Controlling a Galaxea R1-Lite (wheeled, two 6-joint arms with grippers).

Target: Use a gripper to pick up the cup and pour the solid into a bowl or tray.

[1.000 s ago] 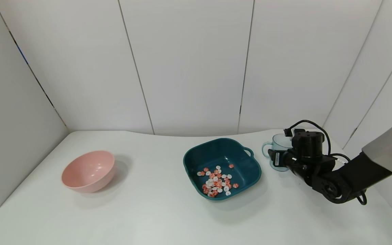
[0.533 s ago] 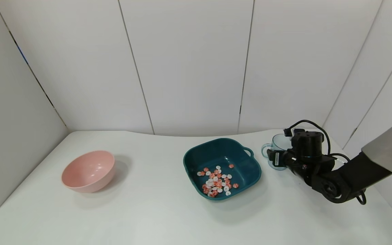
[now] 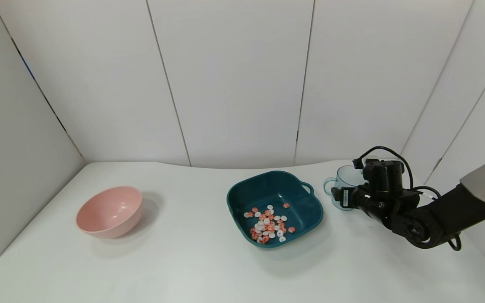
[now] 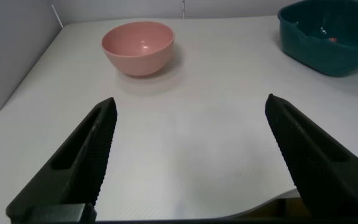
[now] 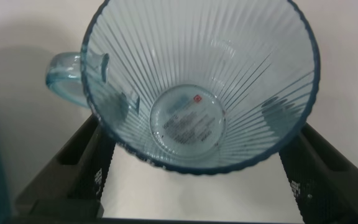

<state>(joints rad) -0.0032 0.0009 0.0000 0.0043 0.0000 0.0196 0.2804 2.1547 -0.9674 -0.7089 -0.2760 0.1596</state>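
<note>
Light-blue see-through plastic with thin ribs makes up the cup (image 3: pixel 343 179), which has a loop handle on the side facing the tray. It stands upright on the white table (image 3: pixel 183 269), just right of the tray, and the right wrist view shows its inside (image 5: pixel 197 81) bare, with only a sticker at the bottom. The dark teal tray (image 3: pixel 274 208) holds the solid (image 3: pixel 268 225), lots of little orange-red and white round bits, in a loose pile near its front. A pink bowl (image 3: pixel 110 211) sits well apart to the left with nothing in it. The right gripper (image 3: pixel 343 198) reaches in low from the right, with one finger on each side of the cup; I cannot tell if they squeeze it. The left gripper (image 4: pixel 188 155) hangs wide open over bare table, holding nothing.
</note>
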